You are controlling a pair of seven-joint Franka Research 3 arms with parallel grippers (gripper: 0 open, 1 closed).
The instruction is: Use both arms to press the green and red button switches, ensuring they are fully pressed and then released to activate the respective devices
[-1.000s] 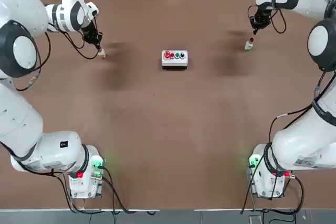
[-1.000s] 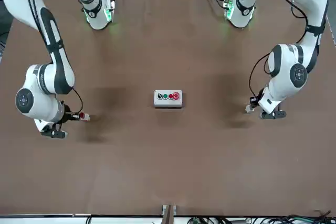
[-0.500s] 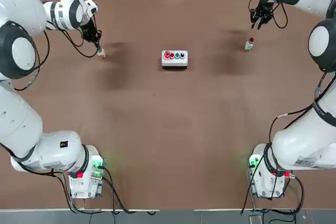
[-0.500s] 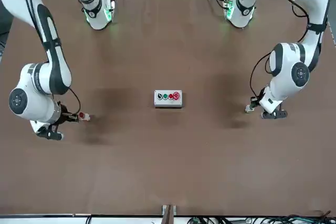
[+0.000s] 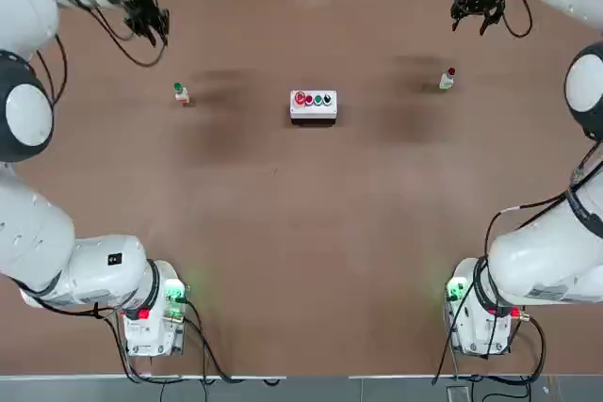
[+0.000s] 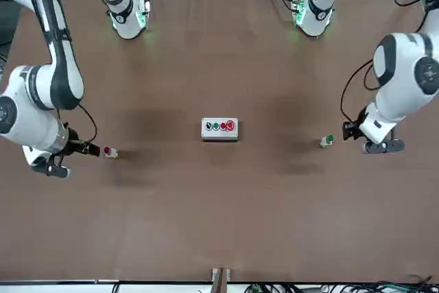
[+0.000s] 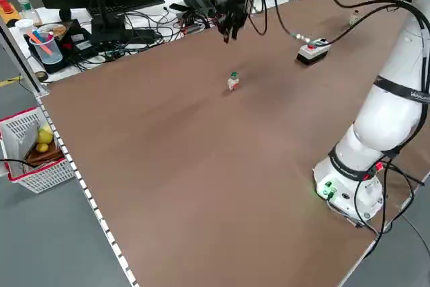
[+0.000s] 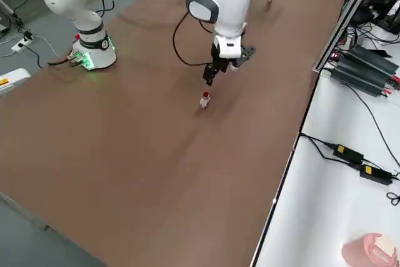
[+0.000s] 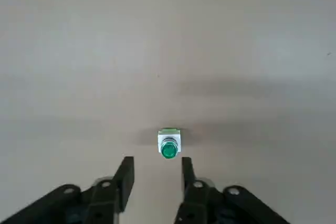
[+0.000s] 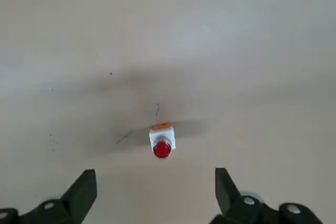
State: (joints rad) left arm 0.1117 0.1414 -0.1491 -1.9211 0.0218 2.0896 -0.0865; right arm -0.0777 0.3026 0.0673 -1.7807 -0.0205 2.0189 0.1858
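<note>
The green-capped switch [image 5: 180, 92] stands upright on the table at the far left, and it also shows as the green switch [image 9: 169, 144] in the left wrist view. My left gripper [image 5: 146, 21] hangs above and beyond it, apart from it, its fingers [image 9: 126, 174] a little open with nothing between them. The red-capped switch [image 5: 448, 78] stands at the far right. My right gripper [image 5: 476, 11] hovers above and beyond it, wide open and holding nothing; the red switch [image 10: 161, 141] lies ahead of its fingertips [image 10: 86, 187].
A white box [image 5: 313, 104] with a row of red and green buttons sits mid-table between the two switches. Cables and equipment [image 7: 134, 25] crowd the bench past the far edge. A red-and-white basket [image 7: 30, 146] stands off the table's left side.
Both grippers have lifted and drawn back toward the far edge, away from their switches. The green cap, covered by the left gripper before, now shows.
</note>
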